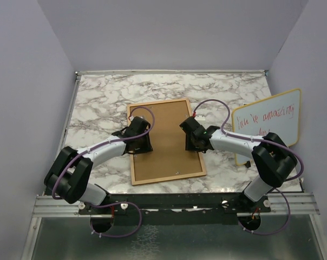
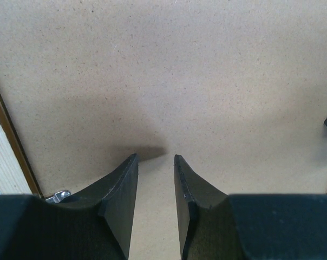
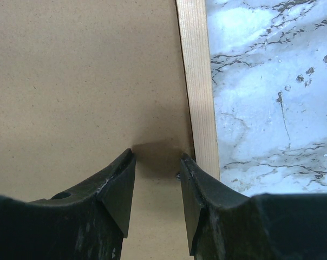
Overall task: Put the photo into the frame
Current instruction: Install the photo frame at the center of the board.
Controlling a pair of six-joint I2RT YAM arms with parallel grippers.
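Left gripper (image 2: 155, 158) and right gripper (image 3: 157, 154) are held slightly parted, nothing grasped, low over one frame (image 1: 164, 158). One whiteboard (image 1: 272, 122) is noted at right.

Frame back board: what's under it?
The frame lies back board up on the marble table, left gripper and right gripper open over it. Anything beneath, photo included, is covered.

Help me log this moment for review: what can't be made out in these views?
The photo: in no view; whether it already sits inside the frame cannot be told.
Top view: the wrists hide both grippers' fingertips.
Wrist views: whether the left gripper or the right gripper touches the frame is unclear.
Whiteboard writing, top view: too small, partly behind the right arm.
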